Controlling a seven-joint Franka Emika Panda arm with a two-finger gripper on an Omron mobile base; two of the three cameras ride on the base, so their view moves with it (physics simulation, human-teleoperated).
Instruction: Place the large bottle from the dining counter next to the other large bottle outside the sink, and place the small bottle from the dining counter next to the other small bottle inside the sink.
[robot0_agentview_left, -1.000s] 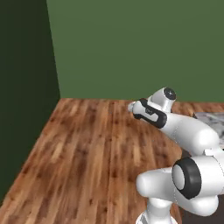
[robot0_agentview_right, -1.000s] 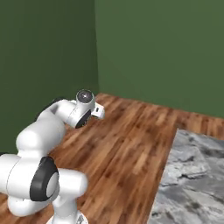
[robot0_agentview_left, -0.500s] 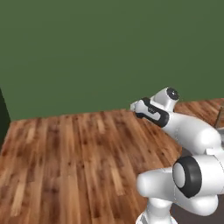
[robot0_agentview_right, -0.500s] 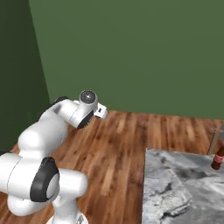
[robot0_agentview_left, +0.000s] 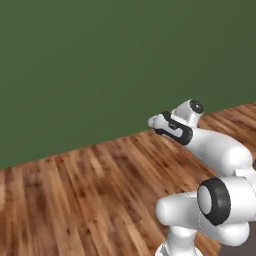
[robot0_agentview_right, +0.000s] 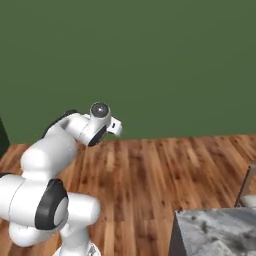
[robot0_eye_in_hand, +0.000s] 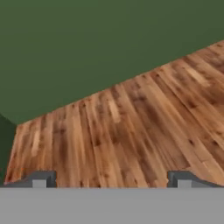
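Left base view: arm folded high at right, gripper (robot0_agentview_left: 152, 121) pointing out over bare wooden floor (robot0_agentview_left: 90, 190) toward green wall (robot0_agentview_left: 100, 60); no bottle anywhere in reach. Right base view: same folded arm at left, gripper (robot0_agentview_right: 117, 127) aimed at wall; marble counter (robot0_agentview_right: 215, 232) corner at lower right, well apart from the hand and off to its right; something pale at the far right edge behind the counter, too cropped to name. Hand view: two fingertips (robot0_eye_in_hand: 41, 179) set far apart at bottom, jaws spread wide, nothing between them, only floor planks and wall ahead. Neither large nor small bottle visible, so long axis cannot be told; likely bearing judged as rightward, beyond the counter corner, so next move probably more base turning or driving, not reaching. Versus half a second ago: whole picture shifted, dark wall strip gone from left view, counter slid lower and rightward in right view, reddish item there gone from frame: camera and base turning, not things moving. Arm pose and open jaws unchanged.
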